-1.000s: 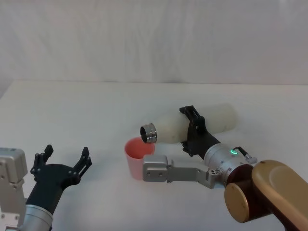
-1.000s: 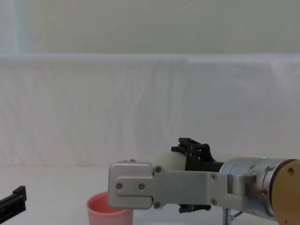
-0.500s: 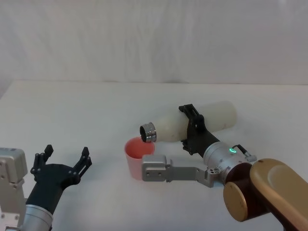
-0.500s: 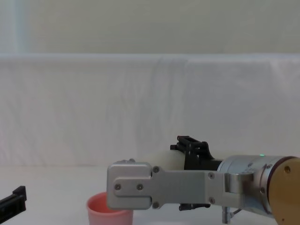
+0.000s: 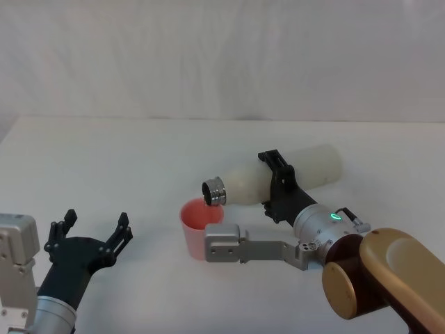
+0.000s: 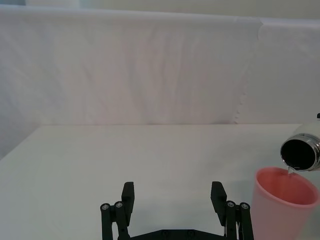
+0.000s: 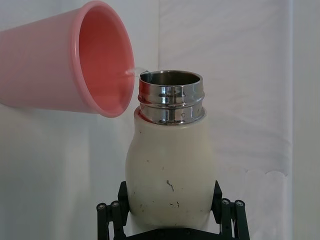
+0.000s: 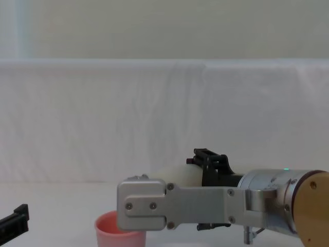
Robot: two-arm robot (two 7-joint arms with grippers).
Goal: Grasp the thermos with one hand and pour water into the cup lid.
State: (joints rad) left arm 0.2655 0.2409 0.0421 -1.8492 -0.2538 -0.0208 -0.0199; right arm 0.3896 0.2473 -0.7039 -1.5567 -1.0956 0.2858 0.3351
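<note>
I had the right gripper (image 5: 277, 182) clamped around the tall cream-white steel-necked thermos (image 5: 285, 179), tipped nearly flat, its mouth over the rim of the small salmon-pink cup lid (image 5: 199, 225) mid-table. The left gripper (image 5: 89, 236) sat spread apart near the front-left edge of the white table (image 5: 125, 160); wide bare tabletop lay around, white cloth behind.

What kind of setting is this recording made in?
Probably a lab or test bench rather than a home: a bare white table, a plain white cloth backdrop, and just two props, the thermos in the right gripper and the cup lid.
</note>
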